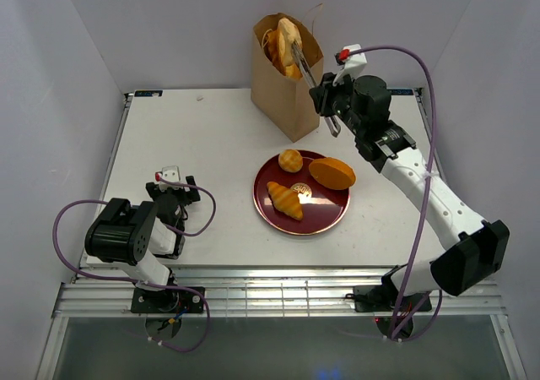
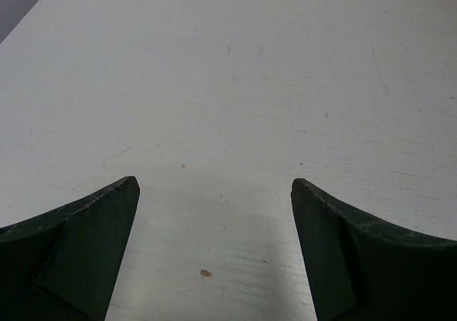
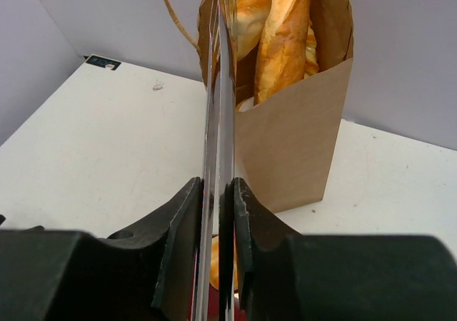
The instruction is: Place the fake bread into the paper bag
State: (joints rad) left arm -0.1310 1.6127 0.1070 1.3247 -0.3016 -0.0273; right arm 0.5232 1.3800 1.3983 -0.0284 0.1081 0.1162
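Two claws are mine. My left claw (image 1: 173, 186) (image 2: 214, 185) sits low over the white table (image 1: 194, 135), its fingers wide apart and holding nothing. Next comes one dark red plate (image 1: 325, 218) with three pieces on it: one croissant (image 1: 285, 199), one round bun (image 1: 291, 160) and one oval loaf (image 1: 332, 173). Just behind the plate stands one paper bag (image 1: 287, 101) (image 3: 293, 150), upright and open. A baguette (image 3: 282, 43) and more pieces poke out; I cannot count those. My right claw (image 1: 327, 108) (image 3: 218, 192) squeezes tight on one pair of metal tongs (image 1: 302, 67) (image 3: 221, 85). Their tips reach the bag's open top and hide part of it.
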